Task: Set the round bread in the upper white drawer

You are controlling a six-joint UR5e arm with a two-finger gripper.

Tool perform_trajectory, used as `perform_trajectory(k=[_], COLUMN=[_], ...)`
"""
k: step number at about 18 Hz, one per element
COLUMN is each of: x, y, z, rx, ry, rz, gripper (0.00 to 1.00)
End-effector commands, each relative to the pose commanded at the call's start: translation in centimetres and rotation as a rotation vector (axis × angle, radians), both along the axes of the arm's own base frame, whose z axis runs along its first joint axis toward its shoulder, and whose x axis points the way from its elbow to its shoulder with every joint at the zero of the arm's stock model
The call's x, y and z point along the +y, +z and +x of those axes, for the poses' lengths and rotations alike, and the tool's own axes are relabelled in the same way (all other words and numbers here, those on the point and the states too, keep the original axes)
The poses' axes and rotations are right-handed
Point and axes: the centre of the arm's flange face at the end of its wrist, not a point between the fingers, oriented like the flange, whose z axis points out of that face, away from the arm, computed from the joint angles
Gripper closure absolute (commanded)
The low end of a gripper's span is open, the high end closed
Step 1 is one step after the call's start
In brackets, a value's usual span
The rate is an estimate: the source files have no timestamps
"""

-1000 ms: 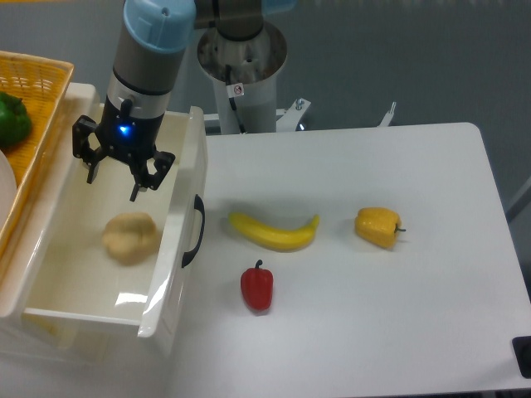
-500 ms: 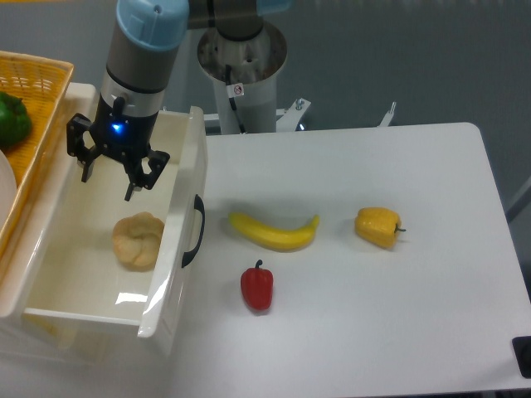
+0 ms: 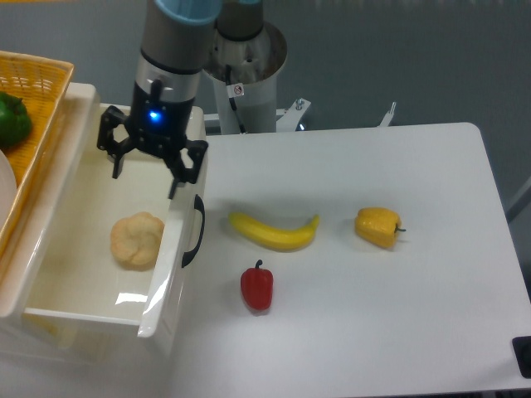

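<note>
White tabletop (image 3: 373,332), grey wall behind. Upper white drawer (image 3: 170,274) pulled open at left, black handle (image 3: 196,230) on front wall. Round bread (image 3: 138,240) lies on drawer floor, near front wall, touching nothing else. Gripper (image 3: 144,175) hangs above drawer's far right corner, jaws spread wide, holding nothing, well clear of bread. On tabletop: 1 banana (image 3: 274,231), 1 red pepper (image 3: 257,286), 1 yellow pepper (image 3: 378,226). Wicker basket (image 3: 37,91) at far left holds green vegetable (image 3: 12,120).

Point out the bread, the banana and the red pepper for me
bread (image 3: 138,240), fixed camera, middle of its cracked top
banana (image 3: 274,233), fixed camera, middle of its curve
red pepper (image 3: 257,288), fixed camera, centre of its body
</note>
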Motion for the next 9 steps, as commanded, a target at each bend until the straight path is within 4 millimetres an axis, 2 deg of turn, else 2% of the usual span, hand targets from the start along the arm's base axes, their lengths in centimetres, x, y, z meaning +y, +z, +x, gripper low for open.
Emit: perform_trajectory(k=[5, 9], x=[-1.2, -2.3], y=[0.2, -0.7], z=[-3.3, -5.5], rx=[0.075, 0.141], ry=[-0.025, -0.087], rz=[-0.016, -0.05], gripper=[0.0, 0.0])
